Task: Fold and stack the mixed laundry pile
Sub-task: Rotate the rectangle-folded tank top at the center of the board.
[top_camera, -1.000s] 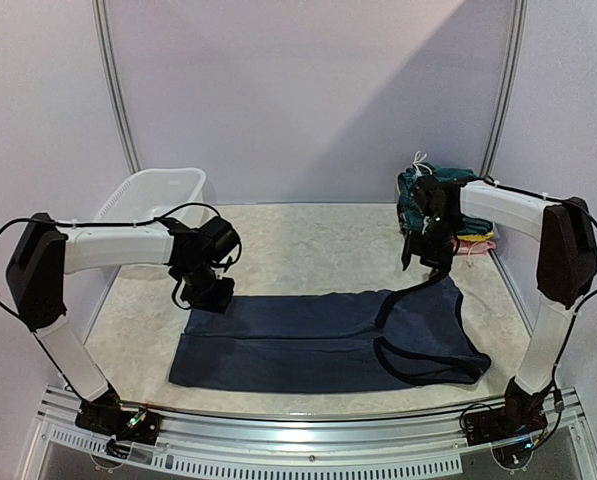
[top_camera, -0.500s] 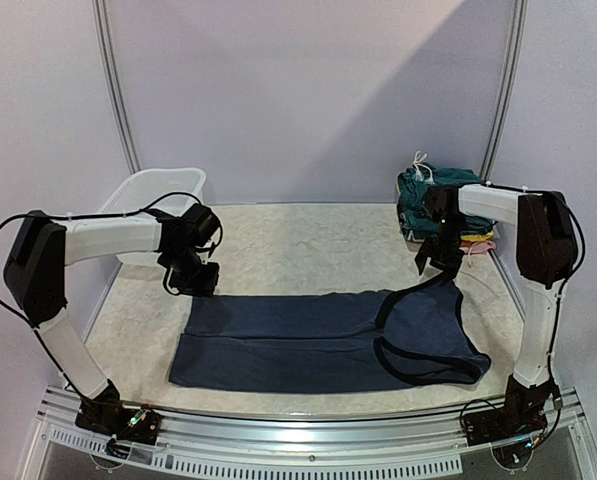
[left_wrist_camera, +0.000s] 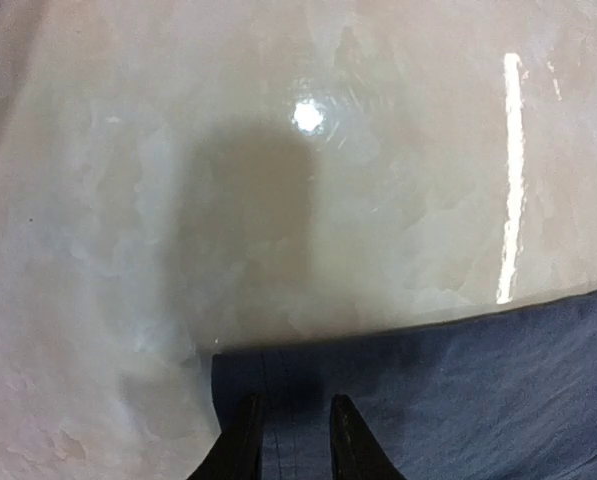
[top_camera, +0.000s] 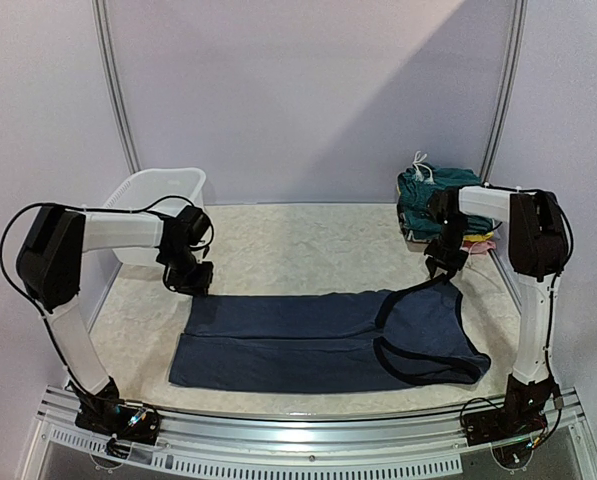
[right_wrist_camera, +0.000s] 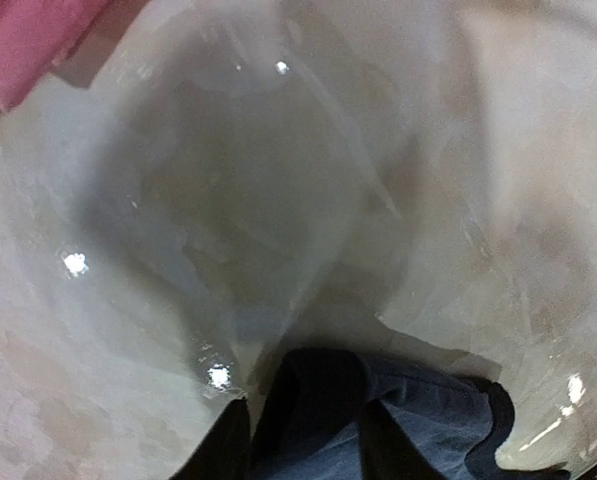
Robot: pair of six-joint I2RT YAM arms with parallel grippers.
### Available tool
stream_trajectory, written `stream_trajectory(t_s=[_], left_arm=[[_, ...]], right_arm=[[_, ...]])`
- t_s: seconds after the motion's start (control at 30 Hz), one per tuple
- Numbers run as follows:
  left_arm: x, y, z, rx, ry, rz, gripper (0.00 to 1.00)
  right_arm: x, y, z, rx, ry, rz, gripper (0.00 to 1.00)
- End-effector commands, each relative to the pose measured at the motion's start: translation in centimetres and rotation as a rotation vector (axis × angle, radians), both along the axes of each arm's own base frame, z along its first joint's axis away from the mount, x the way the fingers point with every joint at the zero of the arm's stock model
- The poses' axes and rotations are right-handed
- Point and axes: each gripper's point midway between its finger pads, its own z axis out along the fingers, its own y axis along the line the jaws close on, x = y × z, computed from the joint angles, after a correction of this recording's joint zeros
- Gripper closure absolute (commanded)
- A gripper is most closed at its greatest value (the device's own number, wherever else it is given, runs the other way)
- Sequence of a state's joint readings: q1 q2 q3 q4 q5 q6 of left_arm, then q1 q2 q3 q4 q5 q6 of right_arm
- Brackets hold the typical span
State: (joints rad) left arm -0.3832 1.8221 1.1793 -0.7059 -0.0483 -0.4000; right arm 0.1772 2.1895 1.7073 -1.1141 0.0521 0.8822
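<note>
Top external view has the navy top (top_camera: 308, 340) flat on the table (top_camera: 308, 235), with the right hand (top_camera: 443, 268) closing around its strap and the left hand (top_camera: 190, 280) narrowed over a hem corner, grip unclear; probably smoothing, with a lengthwise fold next.

The marbled tabletop (left_wrist_camera: 378, 200) is gleaming glossy and smooth; the navy garment (top_camera: 298, 340) is showing as matt, soft cloth.

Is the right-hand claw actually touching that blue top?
Touching. The right wrist view shows a dark-edged strap of the blue top bunched between the fingers of the right gripper.
</note>
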Motion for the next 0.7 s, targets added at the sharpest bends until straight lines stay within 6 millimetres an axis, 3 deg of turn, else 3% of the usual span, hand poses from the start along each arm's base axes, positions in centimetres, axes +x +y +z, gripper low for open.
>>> stream_trajectory(t_s=[0.0, 0.13, 0.4, 0.53, 0.67], left_arm=[[1.2, -0.2, -1.0, -0.024, -0.001, -0.011, 0.78], [1.3, 0.2, -2.3, -0.028, 0.02, 0.006, 0.79], [1.3, 1.4, -3.8, -0.012, 0.052, 0.064, 0.81], [0.9, 1.8, -4.3, -0.005, 0.068, 0.091, 0.81], [0.5, 1.9, -4.7, -0.011, 0.082, 0.121, 0.82]], right_arm=[[-0.6, -0.2, -1.2, -0.007, 0.032, -0.005, 0.75], [-0.9, -0.2, -0.7, -0.008, 0.035, 0.01, 0.99], [-2.9, -1.0, 1.5, -0.029, -0.013, 0.038, 1.0], [-4.4, -1.0, 3.3, -0.011, -0.118, 0.044, 1.0], [-6.7, -0.6, 2.9, 0.013, -0.151, 0.043, 1.0]])
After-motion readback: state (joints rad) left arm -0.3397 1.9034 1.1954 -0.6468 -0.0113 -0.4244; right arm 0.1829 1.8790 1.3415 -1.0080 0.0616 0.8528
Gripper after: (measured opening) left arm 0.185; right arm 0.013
